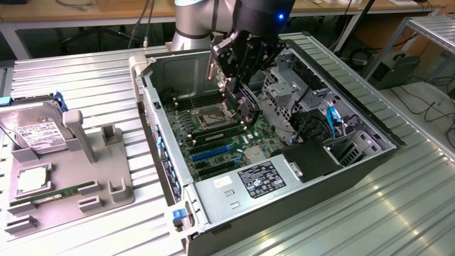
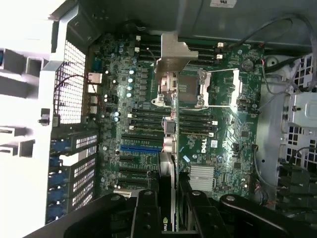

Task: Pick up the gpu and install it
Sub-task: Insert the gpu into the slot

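Observation:
My gripper (image 1: 239, 72) hangs over the open computer case (image 1: 152, 114), shut on the gpu (image 1: 246, 109). The dark card hangs edge-down above the motherboard (image 1: 213, 141), near the CPU socket (image 1: 211, 114). In the wrist view the gpu (image 2: 169, 144) appears edge-on, running from between my black fingers (image 2: 146, 208) to its pale metal bracket (image 2: 172, 52). The card floats above the board, over the RAM slots and close to the blue expansion slot (image 2: 141, 148). My gripper (image 2: 168, 210) clamps it at the lower edge of that picture.
On the exterior view's left, a grey tray (image 1: 106, 184) holds a silver hard drive (image 1: 32, 133), a CPU (image 1: 32, 180) and a green RAM stick (image 1: 57, 193). Inside the case are a power supply (image 1: 263, 178), a drive cage (image 1: 284, 85) and cables (image 1: 331, 120).

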Tool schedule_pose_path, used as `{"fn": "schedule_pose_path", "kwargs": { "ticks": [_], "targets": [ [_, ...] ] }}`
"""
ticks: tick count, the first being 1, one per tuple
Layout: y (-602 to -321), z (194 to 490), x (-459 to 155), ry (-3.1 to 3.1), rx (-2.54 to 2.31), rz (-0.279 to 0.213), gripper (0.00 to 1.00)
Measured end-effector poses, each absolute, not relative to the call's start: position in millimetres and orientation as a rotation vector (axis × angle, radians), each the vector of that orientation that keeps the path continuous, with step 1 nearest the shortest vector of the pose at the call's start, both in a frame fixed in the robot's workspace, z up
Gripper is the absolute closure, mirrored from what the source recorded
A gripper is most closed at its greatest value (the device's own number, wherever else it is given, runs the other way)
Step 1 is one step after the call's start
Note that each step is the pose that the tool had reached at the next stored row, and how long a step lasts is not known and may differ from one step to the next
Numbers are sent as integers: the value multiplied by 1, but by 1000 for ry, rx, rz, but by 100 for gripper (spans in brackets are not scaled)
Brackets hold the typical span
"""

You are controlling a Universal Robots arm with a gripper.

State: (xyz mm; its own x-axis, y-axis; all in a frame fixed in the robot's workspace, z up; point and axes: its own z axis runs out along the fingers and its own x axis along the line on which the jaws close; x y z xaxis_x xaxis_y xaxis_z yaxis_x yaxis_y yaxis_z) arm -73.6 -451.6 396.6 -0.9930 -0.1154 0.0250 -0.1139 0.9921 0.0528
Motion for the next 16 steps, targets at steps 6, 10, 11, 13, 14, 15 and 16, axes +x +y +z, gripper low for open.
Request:
{"fn": "schedule_pose_path", "kwargs": {
  "ticks": [6, 10, 11, 13, 14, 15, 16],
  "targets": [
    [-452, 395, -74, -3075, 453, -76, 74],
    [-452, 394, -74, -3049, 591, -73, 74],
    [-452, 394, -74, -3041, 629, -72, 74],
    [-452, 393, -74, -3018, 727, -71, 74],
    [-452, 393, -74, -3008, 763, -70, 74],
    [-452, 393, -74, -3000, 793, -69, 74],
    [-452, 392, -74, -2992, 821, -69, 74]
  ]
}}
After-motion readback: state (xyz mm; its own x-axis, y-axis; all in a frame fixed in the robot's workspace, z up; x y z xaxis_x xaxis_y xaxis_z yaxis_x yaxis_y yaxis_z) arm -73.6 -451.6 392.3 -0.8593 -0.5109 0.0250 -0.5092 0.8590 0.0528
